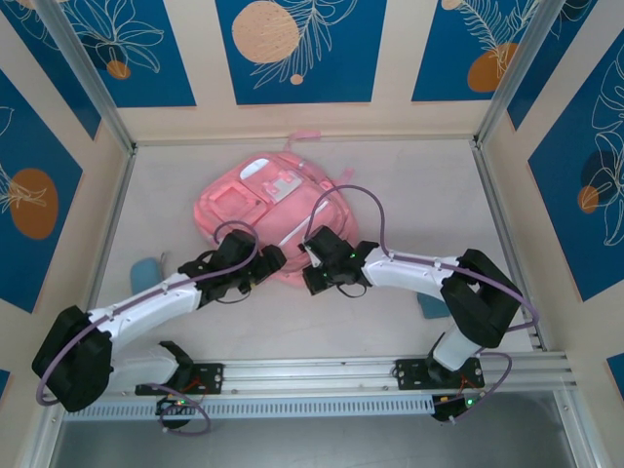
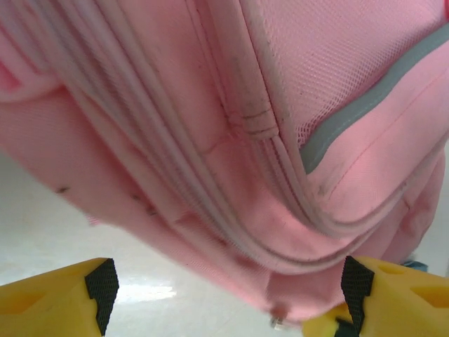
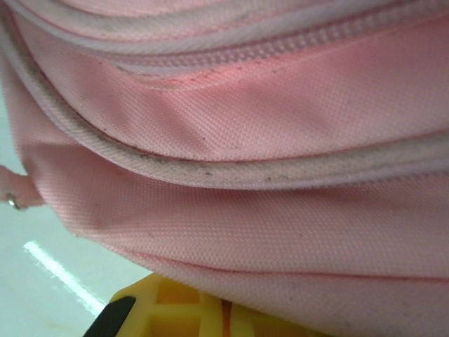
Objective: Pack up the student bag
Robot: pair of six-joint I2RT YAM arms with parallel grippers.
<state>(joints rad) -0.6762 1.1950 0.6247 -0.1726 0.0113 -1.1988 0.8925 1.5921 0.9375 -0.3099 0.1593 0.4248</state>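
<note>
Top external view: student bag (image 1: pixel 263 210), one, pink soft fabric, rounded outline, lying flat on the pale table (image 1: pixel 419 195) at centre frame, white patch uppermost. Left gripper (image 1: pixel 271 259) and right gripper (image 1: pixel 310 265) meet its lower edge from either side, presumably to find the zipper or lift a flap so the bag can be opened for packing; no opening visible yet. Small blue item (image 1: pixel 146 268) at left and teal item (image 1: pixel 432 305) at lower right lie apart from the bag, kind unclear. Left wrist view: bag's corner in the upper frame, smooth woven cloth with raised white piping, a mesh panel (image 2: pixel 344 49) and grey trim band (image 2: pixel 365 105) at upper right; yellow fingers (image 2: pixel 56 298) stand wide apart at the bottom corners, the bag's seam dipping between them, nothing gripped. A small metal fitting (image 2: pixel 277 321) hangs at the lower edge. Right wrist view: coarse pink weave, zipper teeth (image 3: pixel 302 45) across the top, scuffed piping; one yellow finger (image 3: pixel 175 309) tucked beneath the fabric, so whether this claw is apart or closed cannot be told.
</note>
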